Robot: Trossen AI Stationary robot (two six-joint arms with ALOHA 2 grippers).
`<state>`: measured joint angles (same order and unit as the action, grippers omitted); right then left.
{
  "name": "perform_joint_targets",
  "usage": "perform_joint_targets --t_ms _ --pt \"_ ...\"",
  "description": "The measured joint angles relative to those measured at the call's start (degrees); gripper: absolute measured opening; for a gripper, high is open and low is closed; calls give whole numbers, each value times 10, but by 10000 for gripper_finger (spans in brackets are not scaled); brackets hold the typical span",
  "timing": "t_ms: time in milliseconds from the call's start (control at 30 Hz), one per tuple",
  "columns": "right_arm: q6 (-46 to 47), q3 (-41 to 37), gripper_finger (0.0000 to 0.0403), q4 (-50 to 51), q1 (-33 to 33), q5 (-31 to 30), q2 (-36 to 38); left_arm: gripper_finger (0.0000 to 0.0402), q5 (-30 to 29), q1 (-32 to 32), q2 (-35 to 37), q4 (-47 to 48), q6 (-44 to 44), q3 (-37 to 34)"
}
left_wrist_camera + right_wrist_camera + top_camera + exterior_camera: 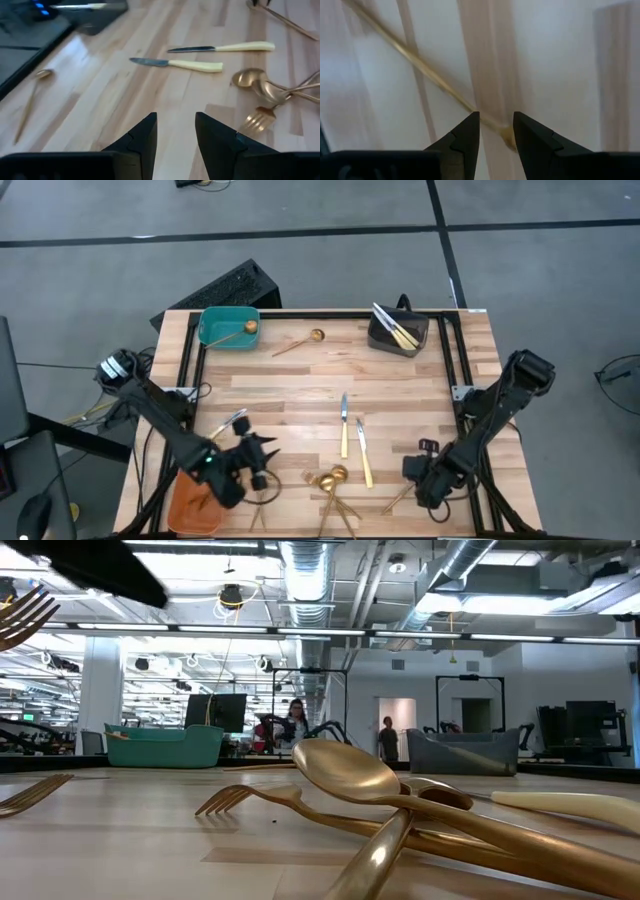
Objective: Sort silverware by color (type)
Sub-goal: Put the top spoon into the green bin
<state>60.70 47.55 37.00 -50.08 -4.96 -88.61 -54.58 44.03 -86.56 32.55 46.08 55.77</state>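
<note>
A slim gold piece [420, 67] lies on the table [300, 380] at the near right edge, and that is the one to watch: its long axis runs slantwise across the boards, and its end passes right between the right gripper's [495, 125] fingers. The jaws stand part open around it, not yet closed, nothing held. From above, the right gripper [428, 472] sits low over that gold piece [398, 498], so the right arm is plainly the nearer one (the left has no claim here). To take it cleanly, I judge the jaws need to cross the handle, not run along it.

Further out, the two knives [352, 438] lie side by side mid-table, and a tangle of spoons and forks [332, 485] rests at the near edge. The left gripper [255, 463] hovers beside the orange bin [195, 505], jaws part open and empty.
</note>
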Motion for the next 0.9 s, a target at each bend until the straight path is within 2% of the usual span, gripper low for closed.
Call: perform_joint_targets --t_ms 133,267,500,600,767,900 --pt "-11 1 144 -2 -17 4 -20 121 49 -53 0 -78 -102 0" --pt "-14 3 143 -5 -21 1 -39 121 82 -88 0 -117 -154 0" --pt "-42 3 121 -4 -18 -14 -56 121 97 -117 0 -121 -161 0" --pt "-40 1 95 0 -9 -44 -59 121 97 -120 0 -121 -164 0" --pt "-36 1 38 1 7 -49 -58 121 95 -116 0 -97 -163 0" --pt "-9 1 27 17 16 -54 -58 121 93 -109 0 -70 -135 0"
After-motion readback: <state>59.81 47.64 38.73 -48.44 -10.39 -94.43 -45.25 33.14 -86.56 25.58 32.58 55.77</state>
